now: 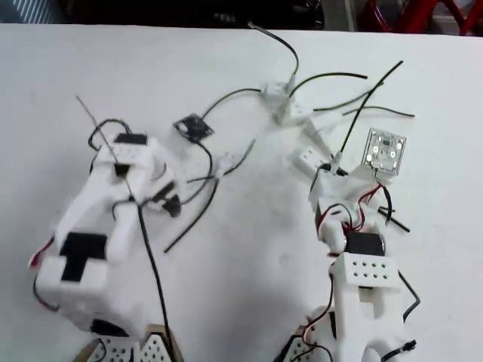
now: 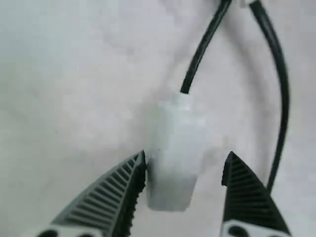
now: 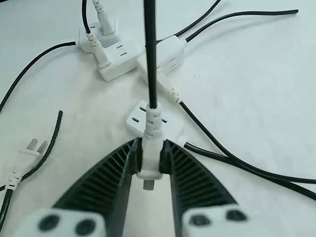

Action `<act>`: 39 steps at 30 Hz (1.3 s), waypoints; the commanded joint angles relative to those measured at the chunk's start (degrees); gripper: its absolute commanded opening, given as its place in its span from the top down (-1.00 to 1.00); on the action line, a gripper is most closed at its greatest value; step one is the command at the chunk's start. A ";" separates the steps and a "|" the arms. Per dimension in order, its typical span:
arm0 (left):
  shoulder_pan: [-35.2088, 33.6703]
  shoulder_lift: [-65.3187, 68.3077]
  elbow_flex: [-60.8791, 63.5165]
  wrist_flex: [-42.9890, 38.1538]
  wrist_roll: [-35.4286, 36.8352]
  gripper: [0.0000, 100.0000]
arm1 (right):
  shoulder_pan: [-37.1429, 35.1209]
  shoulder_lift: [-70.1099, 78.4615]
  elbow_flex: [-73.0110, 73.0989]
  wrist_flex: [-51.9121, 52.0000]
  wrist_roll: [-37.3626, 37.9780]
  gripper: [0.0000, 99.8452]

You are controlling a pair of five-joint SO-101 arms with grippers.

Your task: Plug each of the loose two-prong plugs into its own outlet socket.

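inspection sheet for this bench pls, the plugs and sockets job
surface: white table, no marks seen
job's things: plug held just short of a socket; loose plug lying flat; socket block with what look like two plugs in it; white connector on the table
clutter: small black board; square light module
hands: left hand open around the connector; right hand shut on the plug
cables: black leads loose, crossing one another
surroundings: red frame beyond the far edge
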 commanded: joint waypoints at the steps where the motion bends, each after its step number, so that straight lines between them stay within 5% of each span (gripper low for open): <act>1: -4.35 12.97 -19.52 9.49 -1.41 0.50 | 0.13 -0.92 -0.35 -1.19 0.00 0.96; 8: -5.85 21.32 -34.55 18.55 -1.32 0.50 | 0.13 -0.92 -0.35 -1.19 0.00 0.96; 15: -5.32 21.32 -37.45 21.63 -1.32 0.70 | 0.22 -0.92 -0.35 -1.19 0.00 0.96; 25: -8.40 21.32 -41.93 20.66 2.73 0.44 | 0.13 -0.92 -0.35 -1.19 0.00 0.96; 39: -8.31 21.32 -48.18 25.23 -1.32 0.44 | 0.22 -0.92 -0.35 -1.19 0.00 0.96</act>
